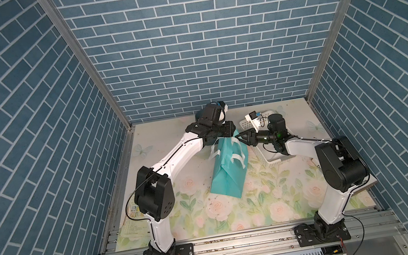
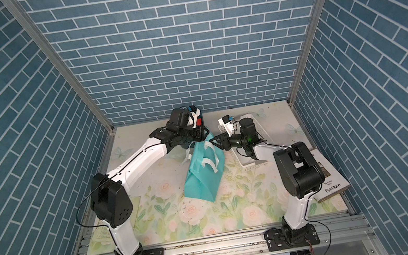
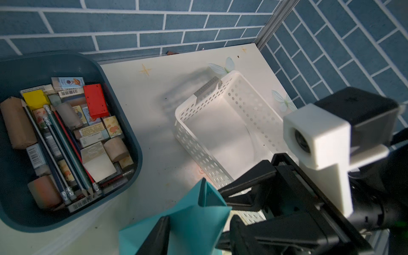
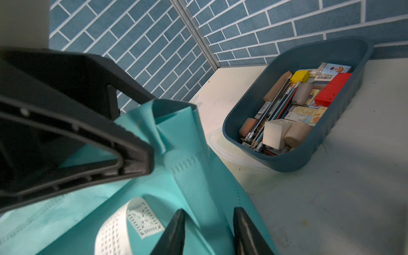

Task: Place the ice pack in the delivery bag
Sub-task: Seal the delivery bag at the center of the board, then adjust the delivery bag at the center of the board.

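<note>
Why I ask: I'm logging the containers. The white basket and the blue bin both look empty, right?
Not quite. The blue bin is not empty: the left wrist view shows it packed with pencils, a red block and other small items. The white basket does look empty where it shows.

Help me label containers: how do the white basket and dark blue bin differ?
The white basket has perforated walls; the dark blue bin has solid ones. The basket looks empty where visible; the bin is packed with stationery. Both are open-topped and sit on the table.
</note>
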Available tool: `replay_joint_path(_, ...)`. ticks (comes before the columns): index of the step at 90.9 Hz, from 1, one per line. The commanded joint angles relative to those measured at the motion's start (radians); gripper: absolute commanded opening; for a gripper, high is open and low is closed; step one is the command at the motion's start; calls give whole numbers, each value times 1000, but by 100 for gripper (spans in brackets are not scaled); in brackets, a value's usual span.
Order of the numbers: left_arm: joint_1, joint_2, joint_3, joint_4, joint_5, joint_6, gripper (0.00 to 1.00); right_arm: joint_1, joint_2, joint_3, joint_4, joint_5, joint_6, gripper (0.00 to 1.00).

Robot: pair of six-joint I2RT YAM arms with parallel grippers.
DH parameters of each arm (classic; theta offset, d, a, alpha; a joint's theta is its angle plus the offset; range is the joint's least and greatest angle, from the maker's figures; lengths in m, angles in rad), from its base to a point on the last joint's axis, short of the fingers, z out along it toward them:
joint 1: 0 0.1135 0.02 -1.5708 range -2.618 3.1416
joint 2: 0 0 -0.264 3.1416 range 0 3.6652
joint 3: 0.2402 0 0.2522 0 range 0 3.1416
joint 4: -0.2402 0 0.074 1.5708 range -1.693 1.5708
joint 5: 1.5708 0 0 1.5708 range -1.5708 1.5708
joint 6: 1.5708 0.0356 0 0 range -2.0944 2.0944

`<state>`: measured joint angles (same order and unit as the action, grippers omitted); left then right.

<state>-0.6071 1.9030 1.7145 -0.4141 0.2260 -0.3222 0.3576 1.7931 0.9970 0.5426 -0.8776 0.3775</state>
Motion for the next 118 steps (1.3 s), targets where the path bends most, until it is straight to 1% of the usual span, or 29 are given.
replay_joint_path(1,-6,33,23,-45,-5,15,30,6,-33,-16,-21,-9,-37,40)
replay_joint_path(3,-6,32,22,-44,-7,15,18,6,-35,-17,-22,-7,-38,40)
replay_joint_path(5,-6,33,23,-45,-13,17,4,6,-37,-15,-23,-6,-38,40)
replay_joint_path(6,-6,33,23,-46,-16,16,0,6,-38,-15,-23,-5,-38,40)
replay_joint_path(14,-7,15,14,-47,-56,11,0,6,-45,-13,-28,1,-38,40)
replay_joint_path(20,-7,-24,-34,-6,-91,-9,0,6,-56,-20,-26,4,-37,40)
replay_joint_path(30,-7,-102,-89,39,-101,-22,0,6,-90,-51,-14,30,-37,42)
replay_joint_path(32,-7,-114,-92,37,-102,-24,6,6,-97,-58,-14,38,-37,43)
replay_joint_path(34,-8,-127,-96,36,-106,-25,16,6,-106,-63,-14,44,-37,44)
replay_joint_path(36,-9,-143,-103,37,-106,-25,24,6,-113,-68,-14,52,-36,45)
replay_joint_path(38,-9,-162,-114,42,-102,-24,39,6,-124,-74,-15,56,-36,46)
replay_joint_path(39,-9,-171,-120,45,-101,-24,44,6,-128,-76,-16,58,-35,46)
replay_joint_path(41,-8,-192,-133,51,-100,-24,54,6,-137,-83,-17,63,-35,46)
replay_joint_path(43,-8,-208,-148,55,-101,-27,61,6,-145,-90,-18,69,-35,46)
replay_joint_path(48,-9,-267,-195,84,-105,-31,69,6,-175,-111,-20,94,-34,49)
replay_joint_path(56,-11,-343,-267,115,-110,-36,76,6,-227,-149,-31,157,-32,51)
replay_joint_path(66,-18,-390,-300,90,-135,-23,78,6,-291,-186,-46,220,-30,55)
replay_joint_path(75,-60,-393,-306,31,-176,17,78,6,-346,-222,-55,270,-24,56)
replay_joint_path(82,-114,-376,-304,-35,-250,34,78,6,-398,-259,-54,297,-15,57)
replay_joint_path(88,-152,-363,-307,-81,-338,45,78,6,-443,-292,-55,319,-9,57)
replay_joint_path(94,-173,-349,-309,-125,-422,45,77,7,-490,-319,-62,335,-5,59)
replay_joint_path(100,-180,-346,-315,-154,-467,42,76,7,-534,-341,-74,352,-3,60)
replay_joint_path(108,-184,-360,-334,-159,-479,40,73,6,-576,-364,-86,355,1,61)
replay_joint_path(118,-194,-390,-374,-135,-433,37,69,7,-612,-384,-97,358,6,62)
